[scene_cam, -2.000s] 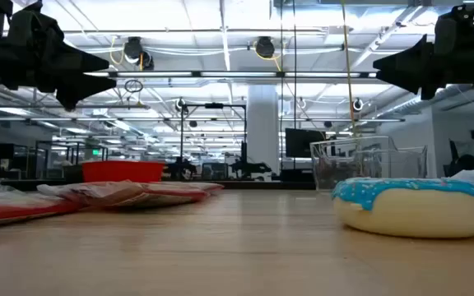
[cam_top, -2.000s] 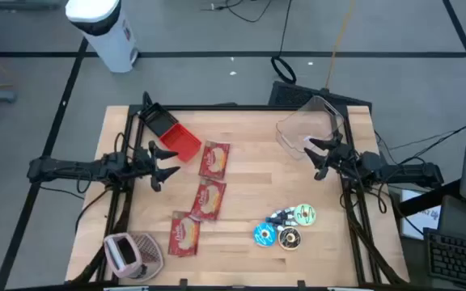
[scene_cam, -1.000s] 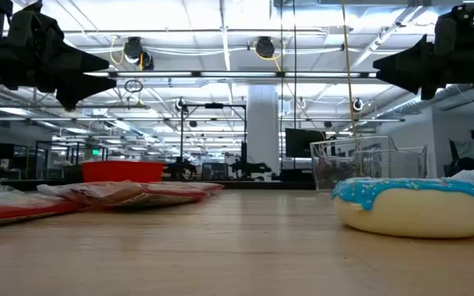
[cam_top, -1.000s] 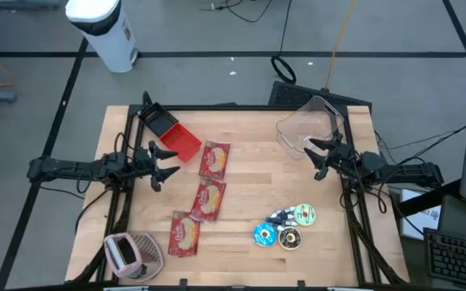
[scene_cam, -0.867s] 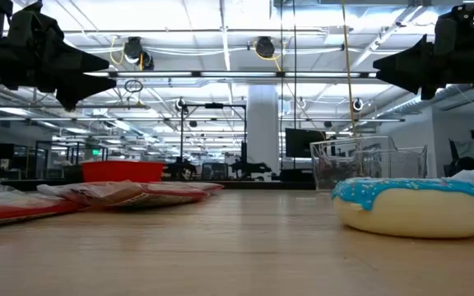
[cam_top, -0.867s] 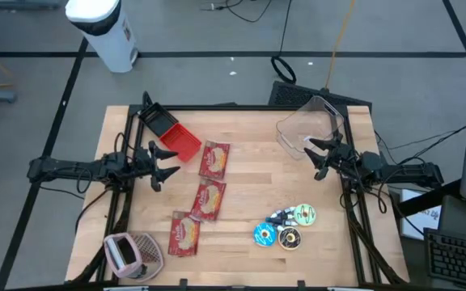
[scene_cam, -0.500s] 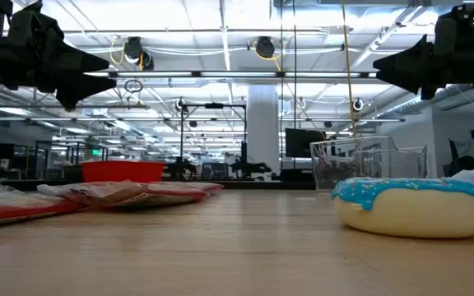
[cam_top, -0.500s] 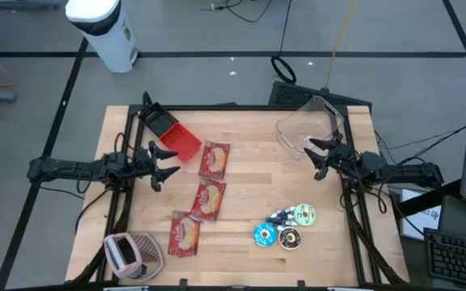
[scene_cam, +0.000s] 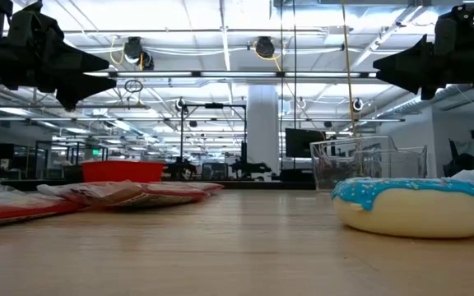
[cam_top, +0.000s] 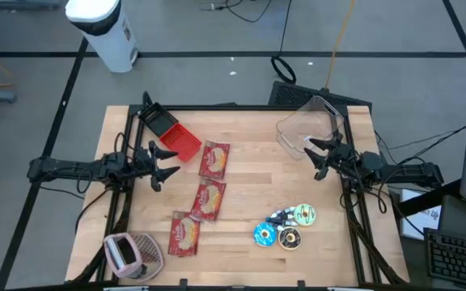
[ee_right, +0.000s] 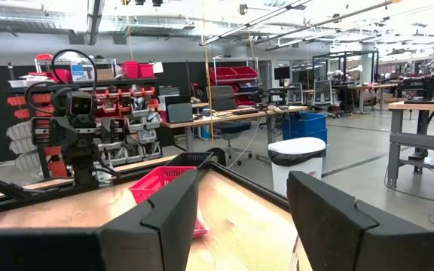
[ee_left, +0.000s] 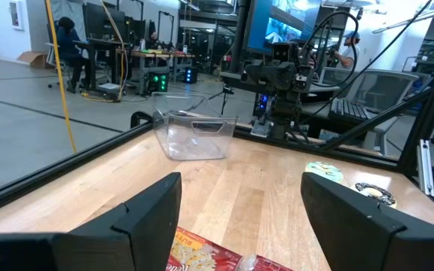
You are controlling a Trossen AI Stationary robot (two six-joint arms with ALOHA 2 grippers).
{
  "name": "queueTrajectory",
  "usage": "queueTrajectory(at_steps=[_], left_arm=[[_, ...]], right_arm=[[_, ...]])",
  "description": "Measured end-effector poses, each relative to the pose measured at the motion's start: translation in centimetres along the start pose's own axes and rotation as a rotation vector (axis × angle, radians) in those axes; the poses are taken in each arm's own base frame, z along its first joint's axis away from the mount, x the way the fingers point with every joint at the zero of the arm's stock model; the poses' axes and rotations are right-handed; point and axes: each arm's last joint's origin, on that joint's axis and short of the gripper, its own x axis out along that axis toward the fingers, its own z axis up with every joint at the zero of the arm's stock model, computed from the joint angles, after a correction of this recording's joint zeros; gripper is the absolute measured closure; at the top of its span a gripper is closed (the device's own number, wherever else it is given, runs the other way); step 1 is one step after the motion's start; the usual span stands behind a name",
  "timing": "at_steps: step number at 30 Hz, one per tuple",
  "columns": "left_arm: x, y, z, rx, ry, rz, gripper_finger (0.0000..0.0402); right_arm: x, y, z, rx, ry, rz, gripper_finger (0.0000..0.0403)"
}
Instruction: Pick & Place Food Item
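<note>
Both arms hover above the bench [cam_top: 249,194] with nothing taken up yet. The left end effector [cam_top: 167,160] hangs just beside the red basket [cam_top: 175,139], fingers spread wide and empty. The right end effector [cam_top: 317,157] hangs just beside the clear plastic container [cam_top: 307,124], fingers apart and likewise empty.

The food items fall into two groups. Three red snack packets [cam_top: 209,199] lie in a slanting row that starts just beside the red basket and runs away from it toward the near edge of the bench. Well apart from the basket, on the right arm's side, lies a cluster of frosted doughnuts [cam_top: 287,226]; in the low view the blue-iced doughnut [scene_cam: 416,205] sits flat on the wood.

Judging by their look, the packets are light, thin and crinkly, probably slippery film that would buckle; a pinch across a sealed edge or the short side seems safest. The doughnuts look firmer and rounded; a hold across the ring's outer wall should serve, kept gentle in case they are soft.
</note>
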Motion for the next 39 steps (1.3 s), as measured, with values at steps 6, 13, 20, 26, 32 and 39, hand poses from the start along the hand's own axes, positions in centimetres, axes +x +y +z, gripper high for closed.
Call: queueTrajectory(at_steps=[6, 13, 20, 26, 32, 39], left_arm=[[0.0, 0.0, 0.0, 0.0, 0.0, 0.0, 0.0128], [0.0, 0.0, 0.0, 0.0, 0.0, 0.0, 0.0128], [0.0, 0.0, 0.0, 0.0, 0.0, 0.0, 0.0128], [0.0, 0.0, 0.0, 0.0, 0.0, 0.0, 0.0128], [0.0, 0.03, 0.09, 0.113, -0.009, 0.005, 0.0128], [-0.03, -0.08, 0.86, 0.134, -0.087, -0.001, 0.0128]], right_arm=[[0.0, 0.0, -0.01, 0.0, 0.0, 0.0, 0.0211], [0.0, 0.0, 0.0, 0.0, 0.0, 0.0, 0.0211], [0.0, 0.0, 0.01, 0.0, 0.0, 0.0, 0.0211], [0.0, 0.0, 0.0, 0.0, 0.0, 0.0, 0.0211], [0.0, 0.0, 0.01, 0.0, 0.0, 0.0, 0.0211], [0.0, 0.0, 0.0, 0.0, 0.0, 0.0, 0.0211]])
